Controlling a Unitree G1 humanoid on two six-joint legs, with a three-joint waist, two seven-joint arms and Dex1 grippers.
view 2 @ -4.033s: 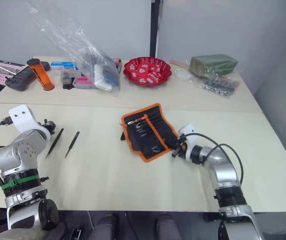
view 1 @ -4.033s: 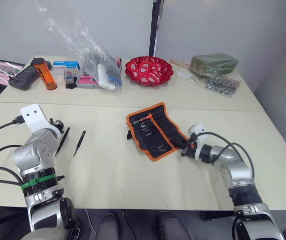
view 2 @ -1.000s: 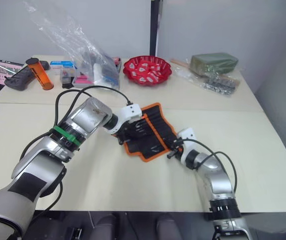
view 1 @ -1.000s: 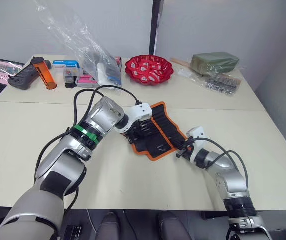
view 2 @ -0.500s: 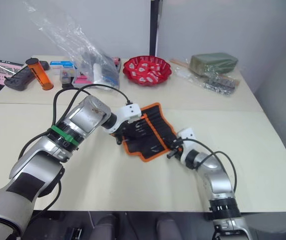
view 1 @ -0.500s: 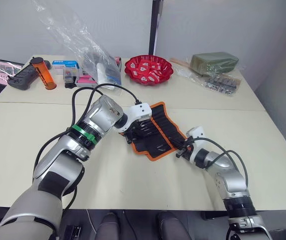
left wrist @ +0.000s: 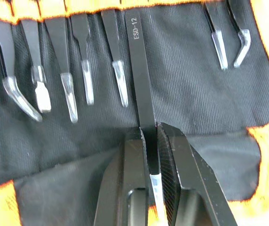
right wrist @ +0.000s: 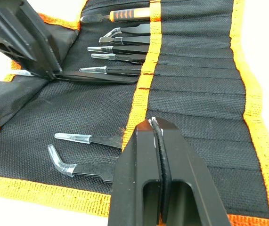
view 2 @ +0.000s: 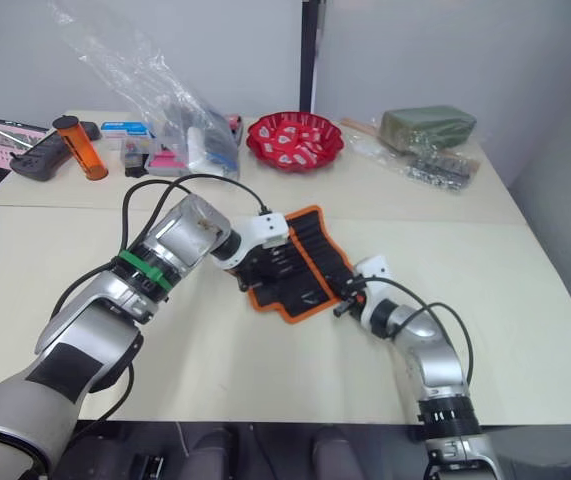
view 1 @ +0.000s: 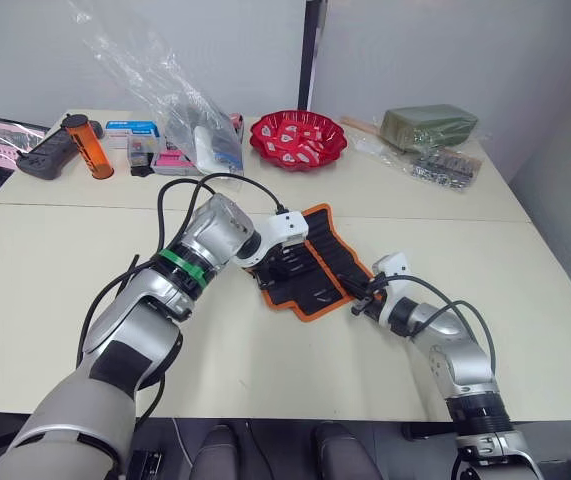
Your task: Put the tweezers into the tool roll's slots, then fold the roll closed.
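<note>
The tool roll (view 1: 337, 258) lies open on the table, black with orange trim. My left gripper (left wrist: 149, 136) is shut on a slim black tweezer (left wrist: 140, 84), which points at the slots' orange edge between tweezers that sit in their pockets. Several tweezers (right wrist: 120, 59) stand tucked in the slots (right wrist: 191, 89), and two more (right wrist: 89, 139) sit nearer the roll's end. My right gripper (right wrist: 155, 125) is shut with nothing between its fingers, its tips down at the roll's near right part. In the head view it sits at the roll's near right edge (view 1: 363, 300).
A red bowl (view 1: 297, 140) stands behind the roll. A clear plastic bag (view 1: 180, 110), an orange cylinder (view 1: 88, 147), a laptop (view 1: 0, 140) and a black device (view 1: 47, 155) line the far left. A green pack (view 1: 428, 127) lies at the far right.
Four seconds ago my left arm was back at the table's left beside two loose tweezers. It has since reached over the roll with one tweezer, edging slightly right in the last second. The right arm has stayed put.
</note>
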